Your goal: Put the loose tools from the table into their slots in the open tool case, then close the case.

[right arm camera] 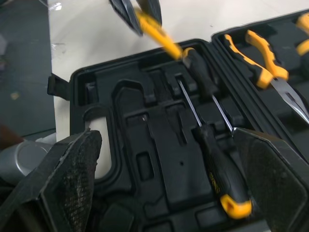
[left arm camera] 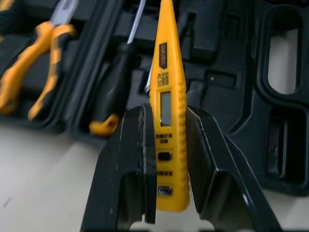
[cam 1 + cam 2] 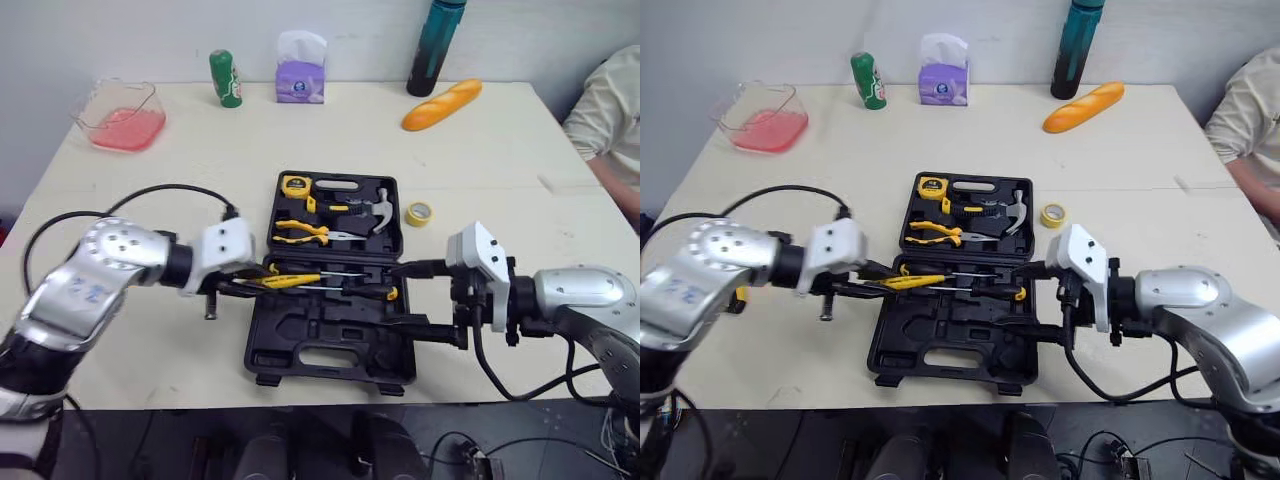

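Reaching over the tool case [image 3: 300, 345], left gripper [image 2: 166, 115] clamps a yellow tester [image 2: 166, 72]; right gripper [image 3: 402, 296] gapes.

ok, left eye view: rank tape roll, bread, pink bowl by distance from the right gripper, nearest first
1. Tape roll, just ahead of the right gripper.
2. Bread, far right side.
3. Pink bowl, far left corner.

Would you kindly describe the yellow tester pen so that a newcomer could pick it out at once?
Find the open black tool case in the middle of the table. At its left edge, the left tool grips a slim tester pen that points across the case. Unlike the black-handled screwdrivers beside it, it is yellow all along and bears a small display window.
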`<control>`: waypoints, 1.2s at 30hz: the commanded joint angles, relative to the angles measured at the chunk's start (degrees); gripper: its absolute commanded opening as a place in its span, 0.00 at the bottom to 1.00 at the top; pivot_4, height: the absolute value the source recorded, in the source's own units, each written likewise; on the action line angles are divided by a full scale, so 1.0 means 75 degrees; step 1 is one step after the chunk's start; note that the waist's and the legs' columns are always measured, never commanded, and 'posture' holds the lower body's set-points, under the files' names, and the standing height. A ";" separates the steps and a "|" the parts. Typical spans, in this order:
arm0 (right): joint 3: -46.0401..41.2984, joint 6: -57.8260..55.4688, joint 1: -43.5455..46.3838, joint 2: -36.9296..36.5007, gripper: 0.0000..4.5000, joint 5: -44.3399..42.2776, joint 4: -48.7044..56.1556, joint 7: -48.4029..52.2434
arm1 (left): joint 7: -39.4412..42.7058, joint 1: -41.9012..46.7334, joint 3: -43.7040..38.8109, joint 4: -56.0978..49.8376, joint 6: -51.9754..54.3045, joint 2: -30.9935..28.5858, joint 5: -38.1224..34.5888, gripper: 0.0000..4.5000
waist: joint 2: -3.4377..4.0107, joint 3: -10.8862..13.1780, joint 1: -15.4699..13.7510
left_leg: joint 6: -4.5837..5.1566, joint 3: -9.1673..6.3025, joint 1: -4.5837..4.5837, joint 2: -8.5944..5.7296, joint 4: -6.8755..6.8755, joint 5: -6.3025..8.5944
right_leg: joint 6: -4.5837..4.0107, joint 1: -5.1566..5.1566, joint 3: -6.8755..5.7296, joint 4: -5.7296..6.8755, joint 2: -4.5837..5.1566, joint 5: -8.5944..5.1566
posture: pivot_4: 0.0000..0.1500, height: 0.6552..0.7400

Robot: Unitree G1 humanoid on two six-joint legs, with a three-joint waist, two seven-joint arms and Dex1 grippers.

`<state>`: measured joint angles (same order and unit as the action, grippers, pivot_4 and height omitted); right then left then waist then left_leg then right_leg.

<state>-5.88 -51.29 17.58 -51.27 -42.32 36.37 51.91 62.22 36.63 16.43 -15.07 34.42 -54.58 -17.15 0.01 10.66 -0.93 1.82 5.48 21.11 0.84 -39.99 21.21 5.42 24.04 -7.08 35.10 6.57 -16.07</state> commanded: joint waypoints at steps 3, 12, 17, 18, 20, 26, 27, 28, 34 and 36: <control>-0.0420 0.0001 -0.0640 -0.0172 1.00 -0.0032 0.0519 -0.0365 | 0.0431 0.0849 0.0964 0.0642 -0.0294 0.0479 0.1058 0.12 | -0.0003 0.0002 -0.0067 | 0.0003 -0.0003 0.0002 0.0000 -0.0004 -0.0004 | -0.0001 0.0000 0.0015 0.0006 -0.0003 0.0001 | 1.00 1.00; -0.0692 -0.0033 -0.1243 -0.0154 1.00 -0.0226 0.0775 -0.0775 | 0.0861 0.1176 0.1482 0.1012 -0.0712 0.1254 0.1760 0.12 | -0.0005 0.0003 -0.0079 | 0.0015 -0.0008 0.0012 -0.0004 -0.0015 -0.0007 | 0.0010 0.0001 0.0020 0.0000 0.0001 0.0008 | 1.00 1.00; -0.0750 0.0019 -0.1432 -0.0215 1.00 -0.0189 0.0747 -0.0857 | 0.1054 0.1221 0.1506 0.0990 -0.0906 0.1363 0.1954 0.12 | -0.0005 0.0003 -0.0078 | 0.0015 -0.0009 0.0011 -0.0004 -0.0016 -0.0008 | 0.0010 0.0000 0.0022 0.0002 0.0001 0.0008 | 1.00 1.00; -0.0745 0.0024 -0.1426 -0.0215 1.00 -0.0194 0.0742 -0.0875 | 0.1051 0.1228 0.1506 0.1000 -0.0952 0.1383 0.2007 0.12 | -0.0005 0.0003 -0.0078 | 0.0015 -0.0008 0.0010 -0.0004 -0.0016 -0.0008 | 0.0010 0.0000 0.0022 0.0002 0.0001 0.0008 | 1.00 1.00; -0.0732 0.0019 -0.1404 -0.0204 1.00 -0.0223 0.0755 -0.0920 | 0.1034 0.1235 0.1488 0.1023 -0.0925 0.1452 0.2076 0.12 | -0.0005 0.0002 -0.0082 | 0.0015 -0.0009 0.0011 -0.0005 -0.0016 -0.0008 | 0.0010 0.0000 0.0022 0.0002 0.0001 0.0008 | 1.00 1.00; -0.0751 -0.0003 -0.1357 -0.0127 1.00 -0.0444 0.0778 -0.0969 | 0.1110 0.1241 0.1419 0.1083 -0.0668 0.1614 0.2109 0.35 | -0.0006 0.0002 -0.0086 | 0.0018 -0.0012 0.0012 -0.0007 -0.0021 -0.0009 | 0.0012 -0.0002 0.0021 0.0003 0.0002 0.0009 | 1.00 1.00; -0.0765 -0.0011 -0.1336 -0.0126 1.00 -0.0494 0.0766 -0.0968 | 0.1160 0.1228 0.1367 0.1066 -0.0571 0.1640 0.2009 0.41 | -0.0006 0.0002 -0.0083 | 0.0018 -0.0012 0.0011 -0.0007 -0.0021 -0.0009 | 0.0012 -0.0002 0.0020 0.0004 0.0002 0.0009 | 1.00 1.00; -0.0775 -0.0023 -0.1321 -0.0130 1.00 -0.0538 0.0751 -0.0981 | 0.1181 0.1214 0.1282 0.1034 -0.0445 0.1670 0.1892 0.52 | -0.0006 0.0002 -0.0081 | 0.0018 -0.0012 0.0010 -0.0007 -0.0021 -0.0009 | 0.0012 -0.0002 0.0021 0.0005 0.0001 0.0009 | 1.00 1.00; -0.0763 0.0003 -0.1324 -0.0174 1.00 -0.0627 0.0706 -0.1012 | 0.1594 0.1098 0.0430 0.0866 -0.0084 0.1523 0.0955 0.99 | -0.0006 0.0002 -0.0076 | 0.0018 -0.0013 0.0011 -0.0005 -0.0024 -0.0009 | 0.0012 -0.0002 0.0021 0.0009 0.0002 0.0009 | 1.00 1.00; -0.0756 0.0038 -0.1309 -0.0162 1.00 -0.0627 0.0675 -0.1018 | 0.1697 0.0936 0.0156 0.0856 -0.0202 0.1576 0.0628 0.99 | -0.0005 0.0002 -0.0074 | 0.0018 -0.0014 0.0010 -0.0005 -0.0024 -0.0009 | 0.0012 -0.0002 0.0021 0.0009 0.0002 0.0009 | 1.00 1.00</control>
<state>-9.62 -51.61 7.47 -51.95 -46.01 40.40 44.27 73.87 44.42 20.35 -6.51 33.49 -42.93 -9.45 -0.03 10.68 -1.49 1.95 5.38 21.18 0.81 -40.17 21.14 5.51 24.03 -6.92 35.18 6.59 -16.01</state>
